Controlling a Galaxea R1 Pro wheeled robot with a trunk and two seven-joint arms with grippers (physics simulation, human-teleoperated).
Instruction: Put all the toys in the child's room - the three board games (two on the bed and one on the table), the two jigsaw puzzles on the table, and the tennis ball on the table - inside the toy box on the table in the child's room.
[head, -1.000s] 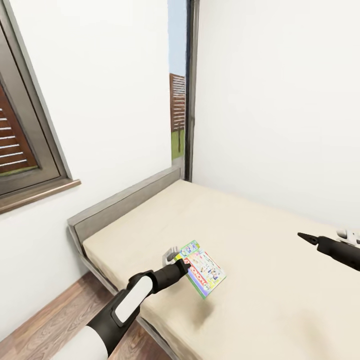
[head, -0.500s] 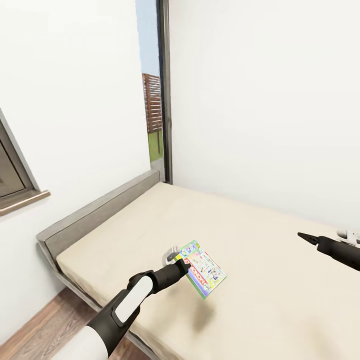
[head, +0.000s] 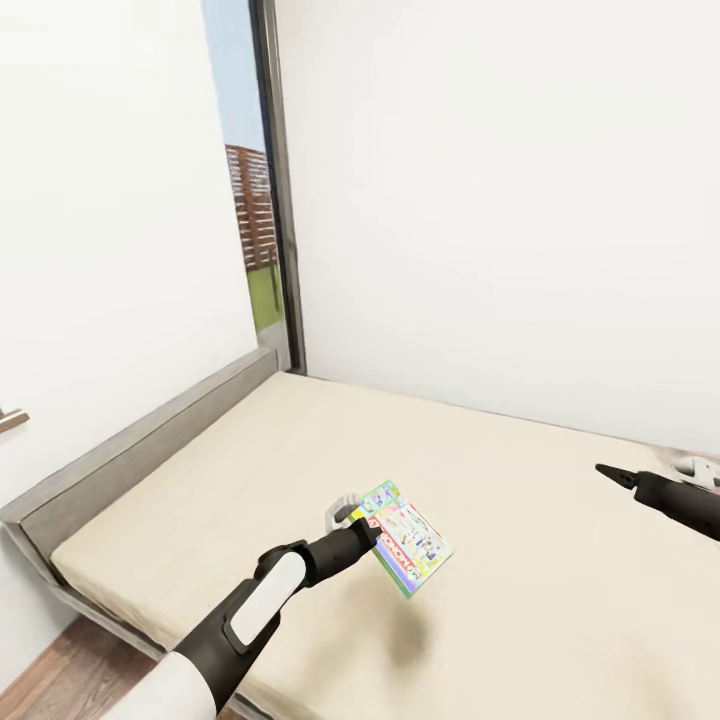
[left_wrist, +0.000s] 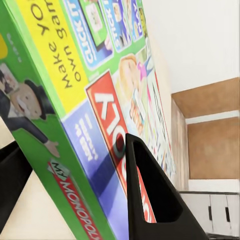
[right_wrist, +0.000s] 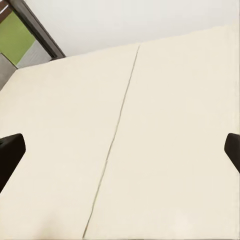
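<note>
Monopoly box (head: 405, 535), clamped by left hand (head: 368, 525); wrist view reveals drawers (left_wrist: 210, 212).

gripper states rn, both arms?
Left gripper: shut on the Monopoly box, held above the bed.
Right gripper: open, empty, fingers spread wide over the bed.

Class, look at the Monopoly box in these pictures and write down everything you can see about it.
The Monopoly box is a flat printed board-game box, apparently cardboard, with green edges, a red title band and bright cartoon pictures, including a top-hatted man on its side. It is shut and looks undamaged. The left gripper clamps it by one edge, a black finger pressed on its printed face. It hangs tilted above the cream bed, casting a shadow there, and touches nothing but the gripper.
</note>
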